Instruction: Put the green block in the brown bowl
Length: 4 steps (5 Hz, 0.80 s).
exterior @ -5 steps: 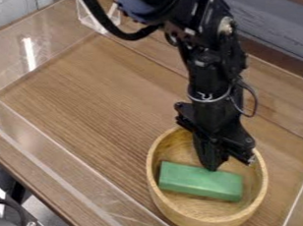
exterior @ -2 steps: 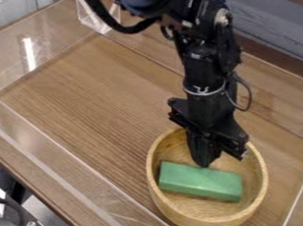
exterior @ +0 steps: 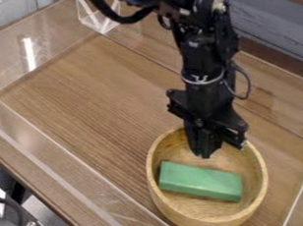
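arm's (exterior: 188, 29) upper end beyond top edge; jaws' gap indistinct

The counter (exterior: 102, 101) is brown wood with dark lines running along it. Clear plastic walls (exterior: 48, 38) stand around its edges, like a see-through box. The brown bowl (exterior: 174, 207) sits right on the counter, near the front right corner. It is round, light tan and has a thick rim. The rest of the wood, to the left of the bowl and behind it, has only shiny spots of light on it.
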{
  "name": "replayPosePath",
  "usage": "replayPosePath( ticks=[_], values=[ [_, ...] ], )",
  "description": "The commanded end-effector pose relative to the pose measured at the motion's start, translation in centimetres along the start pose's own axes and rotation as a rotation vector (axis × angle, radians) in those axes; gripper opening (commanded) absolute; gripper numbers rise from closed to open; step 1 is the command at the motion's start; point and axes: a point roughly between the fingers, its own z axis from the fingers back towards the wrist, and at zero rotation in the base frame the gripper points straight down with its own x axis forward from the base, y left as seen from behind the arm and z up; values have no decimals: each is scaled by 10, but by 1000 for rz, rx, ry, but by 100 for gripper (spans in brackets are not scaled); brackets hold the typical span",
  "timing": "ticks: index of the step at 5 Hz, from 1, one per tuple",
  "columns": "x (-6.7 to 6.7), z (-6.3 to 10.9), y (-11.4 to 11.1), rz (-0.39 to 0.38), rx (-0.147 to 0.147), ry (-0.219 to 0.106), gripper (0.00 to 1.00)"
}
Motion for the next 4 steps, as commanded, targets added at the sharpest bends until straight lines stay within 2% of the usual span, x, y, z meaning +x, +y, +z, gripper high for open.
replayPosePath(
  ticks=[1, 4],
  values=[
    [15, 15, 0, -19, -4, -72, 100],
    [15, 6, 6, -16, -16, -74, 100]
  ],
)
